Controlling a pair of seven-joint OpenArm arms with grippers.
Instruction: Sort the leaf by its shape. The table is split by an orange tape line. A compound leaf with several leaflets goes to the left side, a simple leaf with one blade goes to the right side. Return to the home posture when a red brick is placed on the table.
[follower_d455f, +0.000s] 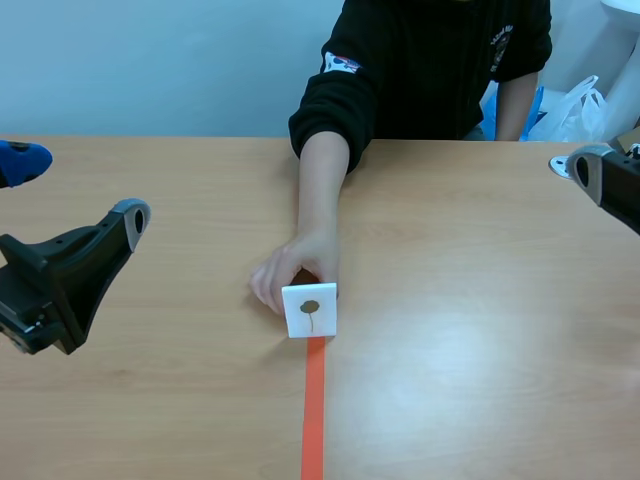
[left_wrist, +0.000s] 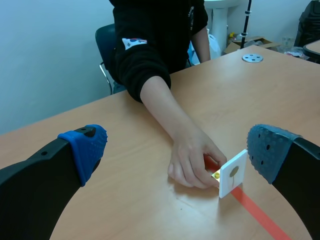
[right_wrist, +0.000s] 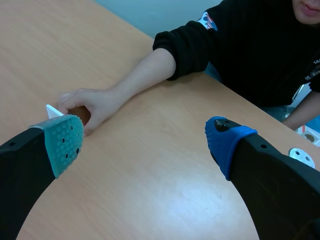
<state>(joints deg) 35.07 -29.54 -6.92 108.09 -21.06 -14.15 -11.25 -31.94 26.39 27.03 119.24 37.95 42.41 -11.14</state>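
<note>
Both the left gripper and right gripper hang spread, empty, while a person's hand props the leaf card upright at the end of the tape line, probably to show it.

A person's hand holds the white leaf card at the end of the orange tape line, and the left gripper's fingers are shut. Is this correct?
No: the left gripper has its fingers open, as the left wrist view shows. The hand holds the white leaf card at the end of the orange tape line.
</note>
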